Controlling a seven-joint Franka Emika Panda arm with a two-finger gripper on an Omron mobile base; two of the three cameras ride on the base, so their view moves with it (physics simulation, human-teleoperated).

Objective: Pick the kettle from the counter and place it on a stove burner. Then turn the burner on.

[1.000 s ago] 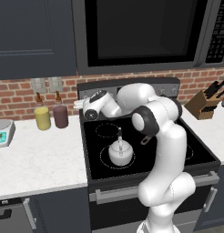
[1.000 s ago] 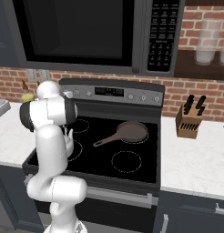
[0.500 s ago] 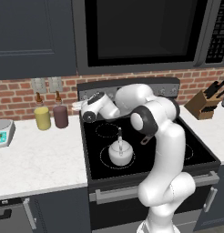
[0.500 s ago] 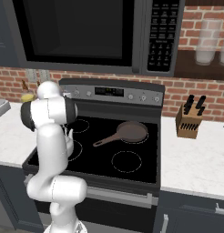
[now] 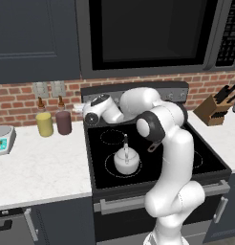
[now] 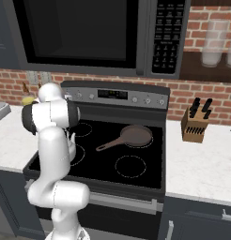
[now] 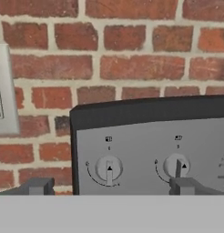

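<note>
Kettle [image 5: 126,161] sits upright inside the big dashed stove burner [image 5: 110,168] at the front left of the black cooktop [image 5: 205,161], handle arch up, nothing touching it. Gripper [image 5: 80,108] is up at the back-left corner of the cooktop, pointing at the stove's control panel [image 7: 145,150], jaws wide apart holding nothing. In the hand view the two finger tips [image 7: 38,186] straddle the leftmost knob [image 7: 109,169]; the other tip sits right under the second knob [image 7: 176,166]. Contact with either knob: cannot tell. Brown skillet [image 6: 134,136] rests on the cooktop's back-right ring, handle toward the front left. Left of the cooktop on the white counter [image 5: 38,167]: yellow jar [image 5: 44,124], dark red jar [image 5: 63,122], kitchen scale [image 5: 3,139]. Knife block [image 6: 196,124] stands on the counter right of the cooktop.
</note>
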